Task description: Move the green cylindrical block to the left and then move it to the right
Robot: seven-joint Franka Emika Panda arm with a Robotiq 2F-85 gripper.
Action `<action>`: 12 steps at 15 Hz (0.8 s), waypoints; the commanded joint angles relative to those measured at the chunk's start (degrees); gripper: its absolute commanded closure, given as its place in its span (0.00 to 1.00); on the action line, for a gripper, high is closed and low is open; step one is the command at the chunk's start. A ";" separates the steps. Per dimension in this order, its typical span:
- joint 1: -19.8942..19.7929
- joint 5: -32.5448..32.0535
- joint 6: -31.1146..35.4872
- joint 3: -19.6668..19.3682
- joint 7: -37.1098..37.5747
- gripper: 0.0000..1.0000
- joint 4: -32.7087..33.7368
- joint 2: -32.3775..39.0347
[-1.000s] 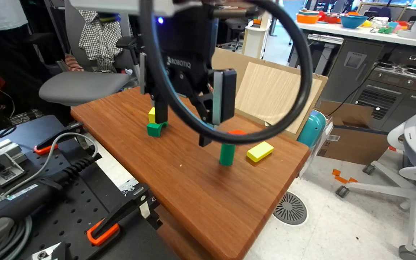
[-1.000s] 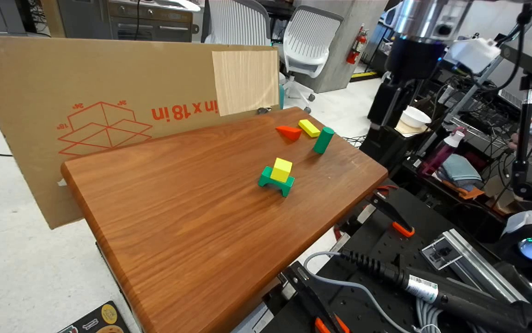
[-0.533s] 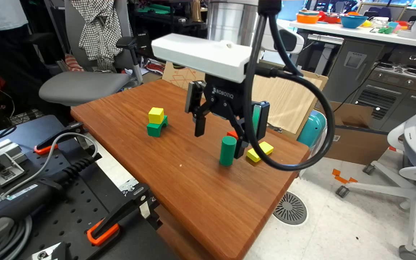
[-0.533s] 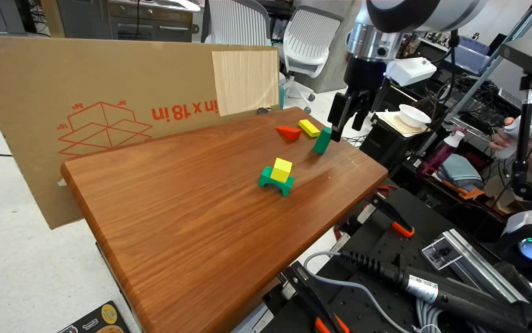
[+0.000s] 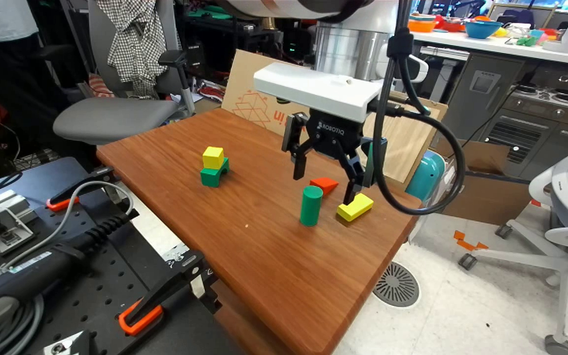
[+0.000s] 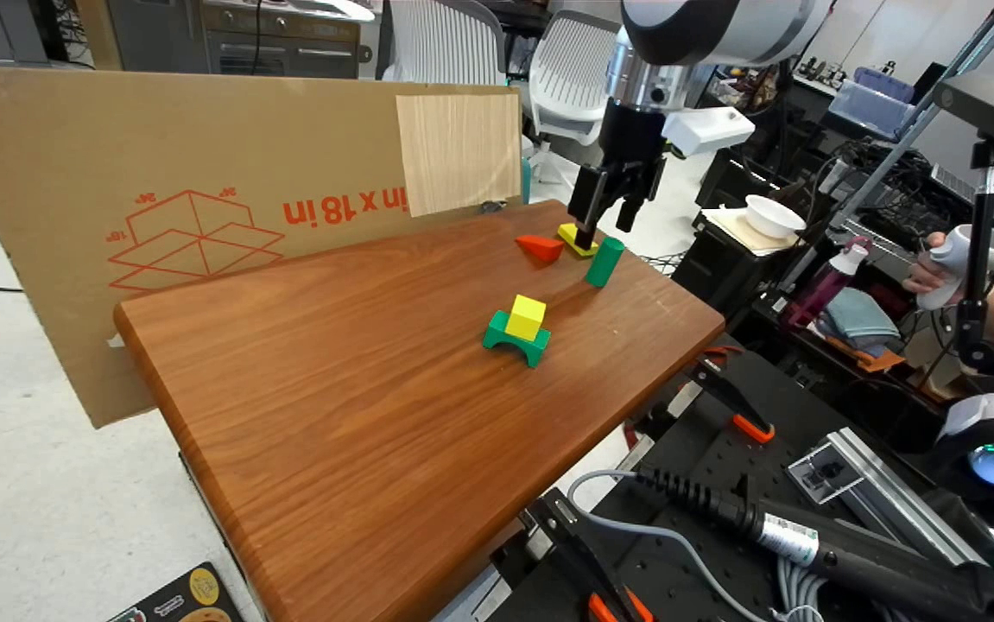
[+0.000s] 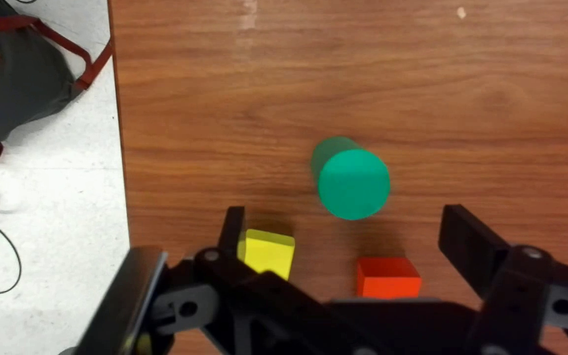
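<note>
The green cylindrical block (image 5: 311, 206) stands upright on the wooden table, and it also shows in an exterior view (image 6: 605, 263). In the wrist view the green cylindrical block (image 7: 354, 185) is seen from above, just ahead of the fingertips and between their lines. My gripper (image 5: 325, 185) is open and empty, above the table behind the cylinder and over the yellow and red blocks. It also shows in an exterior view (image 6: 604, 226). In the wrist view the gripper (image 7: 344, 212) has its fingers wide apart. It does not touch the cylinder.
A flat yellow block (image 5: 355, 207) and a red wedge (image 5: 325, 185) lie close to the cylinder. A green arch block (image 5: 210, 177) with a yellow cube (image 5: 213, 158) on top stands farther off on the table (image 5: 264, 256). A cardboard panel (image 6: 246, 147) stands along one table edge.
The open gripper has come down and in over the table, past the cylinder to above the yellow and red blocks. The blocks have not moved.
</note>
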 commanded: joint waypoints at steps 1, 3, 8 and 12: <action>-1.82 2.08 -1.84 2.27 -2.37 0.00 3.89 2.84; -2.04 2.30 -1.95 2.92 -2.73 0.00 4.20 3.40; -1.73 2.03 -2.79 3.36 -2.73 0.00 3.38 2.98; -1.42 1.85 -4.33 3.04 -1.88 0.00 1.45 1.66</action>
